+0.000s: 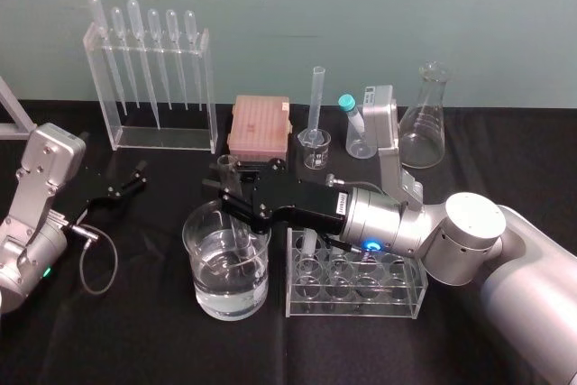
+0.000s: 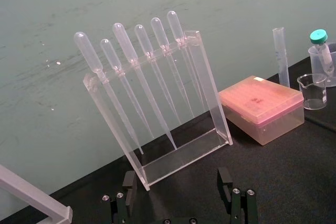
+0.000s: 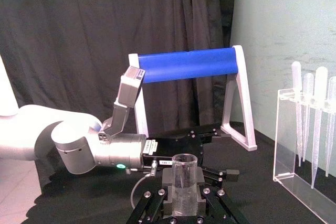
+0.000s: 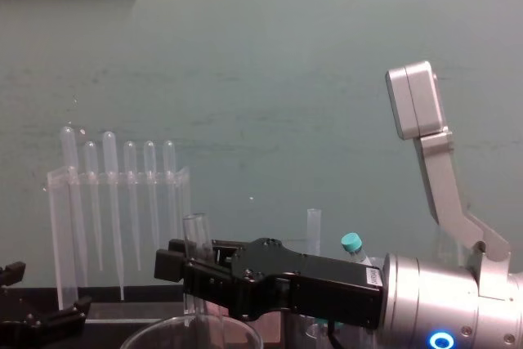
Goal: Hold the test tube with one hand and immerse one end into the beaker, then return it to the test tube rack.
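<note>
The test tube (image 1: 228, 167) stands close to upright in the right gripper (image 1: 236, 196). Its flared rim pokes above the black fingers and its lower end reaches down inside the beaker (image 1: 191, 232), which sits near the front of the black table (image 1: 135, 331). I judge the tip is at or under the water (image 1: 230, 281), though the glass makes the exact depth hard to read.

From my right wrist camera the test tube (image 3: 184, 182) sits squarely between the two pads, the jaws narrowed onto its wall and gripping it below the rim. The chest camera shows the same hold from the side, with the test tube (image 4: 196, 239) rising out of the right gripper (image 4: 196, 271).

The return turns on one relation. The tube's long axis runs up and down, and the test tube rack (image 1: 397, 304) lies just beside the beaker on my right, on the side the right arm comes in from. By my reading the tube should rise straight until its end clears the beaker's rim, then travel right, kept upright over an empty hole.

The left gripper (image 1: 122, 188) is parked well off to the left, jaws spread wide and holding nothing (image 2: 177, 179).
</note>
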